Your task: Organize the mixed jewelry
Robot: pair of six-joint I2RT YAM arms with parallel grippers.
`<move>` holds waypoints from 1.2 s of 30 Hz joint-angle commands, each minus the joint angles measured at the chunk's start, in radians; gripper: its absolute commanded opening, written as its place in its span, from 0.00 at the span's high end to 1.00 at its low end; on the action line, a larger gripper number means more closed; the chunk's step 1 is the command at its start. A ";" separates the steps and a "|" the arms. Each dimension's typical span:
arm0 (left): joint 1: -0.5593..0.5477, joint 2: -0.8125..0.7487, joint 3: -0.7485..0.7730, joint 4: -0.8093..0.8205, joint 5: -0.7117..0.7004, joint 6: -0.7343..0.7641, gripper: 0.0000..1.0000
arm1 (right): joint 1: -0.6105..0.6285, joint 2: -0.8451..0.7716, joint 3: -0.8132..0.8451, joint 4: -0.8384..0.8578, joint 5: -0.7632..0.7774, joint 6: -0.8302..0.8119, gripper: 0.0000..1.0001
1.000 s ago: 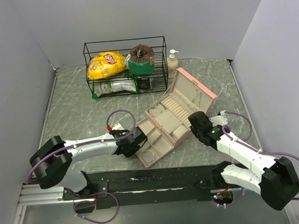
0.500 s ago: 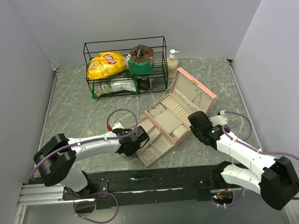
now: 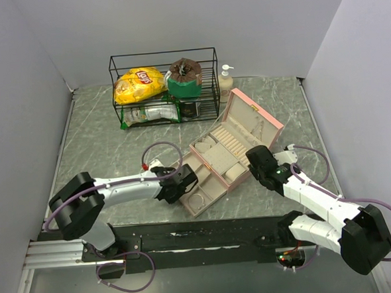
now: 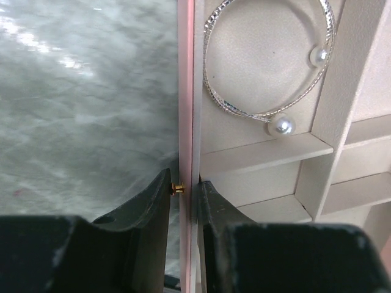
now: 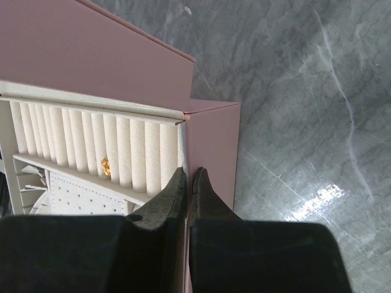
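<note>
A pink jewelry box (image 3: 255,121) stands open with its beige drawer (image 3: 208,193) pulled out toward the front left. In the drawer lies one piece of the mixed jewelry, a silver hoop with pearl ends (image 4: 280,126), also visible from above as the hoop (image 3: 197,201). A small gold piece (image 5: 105,166) sits in the ring rolls. My left gripper (image 4: 183,183) is shut on the drawer's pink front wall (image 4: 186,91), its outer finger against the gold knob (image 4: 177,187). My right gripper (image 5: 189,174) is shut, its tips at the rim of the box's right side wall (image 5: 214,146).
A black wire basket (image 3: 114,82) at the back holds a yellow chips bag (image 3: 138,83) and a green packet (image 3: 184,84). A soap bottle (image 3: 225,82) stands beside it. The box lid leans back toward the right. Grey walls close in the marble tabletop (image 3: 102,145).
My left arm has shifted slightly to the right, still holding the drawer front. The right arm has not moved.
</note>
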 commanded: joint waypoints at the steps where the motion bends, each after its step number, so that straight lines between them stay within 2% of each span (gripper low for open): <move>1: -0.001 0.033 0.097 0.038 -0.060 0.000 0.99 | 0.012 0.014 0.002 0.050 -0.099 0.036 1.00; 12: -0.001 0.080 0.157 0.007 -0.074 0.043 0.95 | 0.014 0.008 -0.004 0.050 -0.096 0.035 1.00; 15: -0.001 0.084 0.147 -0.021 -0.071 0.034 0.91 | 0.015 0.010 -0.001 0.049 -0.091 0.030 1.00; 18: -0.001 0.045 0.106 0.030 -0.065 0.058 0.89 | 0.014 0.011 0.001 0.038 -0.085 0.030 1.00; 20: -0.001 0.007 0.076 0.057 -0.065 0.077 0.84 | 0.015 0.007 -0.001 0.038 -0.082 0.032 1.00; 23: -0.001 -0.030 0.054 0.106 -0.065 0.116 0.72 | 0.014 0.005 -0.001 0.037 -0.077 0.030 1.00; 24: -0.001 -0.036 0.054 0.126 -0.065 0.132 0.65 | 0.014 0.007 -0.001 0.037 -0.077 0.030 1.00; 27: -0.001 -0.065 0.036 0.160 -0.066 0.181 0.54 | 0.014 0.008 0.002 0.035 -0.079 0.024 1.00; 32: -0.001 -0.122 -0.035 0.268 -0.047 0.205 0.41 | 0.015 0.013 0.005 0.037 -0.082 0.021 1.00; 36: -0.001 -0.134 -0.023 0.234 -0.066 0.230 0.33 | 0.014 0.016 0.004 0.044 -0.085 0.018 1.00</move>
